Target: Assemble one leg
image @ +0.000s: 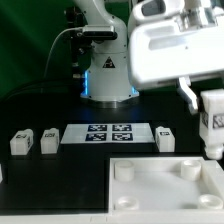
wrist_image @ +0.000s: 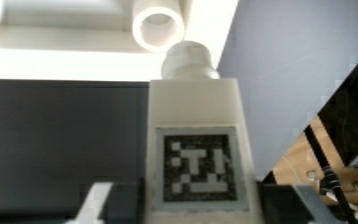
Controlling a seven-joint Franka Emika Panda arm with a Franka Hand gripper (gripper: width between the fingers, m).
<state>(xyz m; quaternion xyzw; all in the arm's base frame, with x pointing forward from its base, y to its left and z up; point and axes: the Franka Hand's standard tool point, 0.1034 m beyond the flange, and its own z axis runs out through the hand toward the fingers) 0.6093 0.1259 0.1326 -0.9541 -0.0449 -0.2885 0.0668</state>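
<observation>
Desk [image: 40, 180] is black, with a green wall [image: 30, 50] behind. It carries one marker board [image: 97, 133] and one white panel [image: 165, 190]. There are four legs. Three loose legs [image: 18, 142] lie beside the board. The held leg [image: 212, 115] hangs over the panel at the exterior view's right, with the end effector [wrist_image: 185, 205] closed on it.

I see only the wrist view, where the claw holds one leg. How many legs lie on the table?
Observer: I count three: leg one and leg two on the exterior view's left of the marker board, leg three on its right.
Operator: Where does the held leg hang?
Observer: The held leg hangs at the exterior view's right edge, above the table, by the panel's far corner.
</observation>
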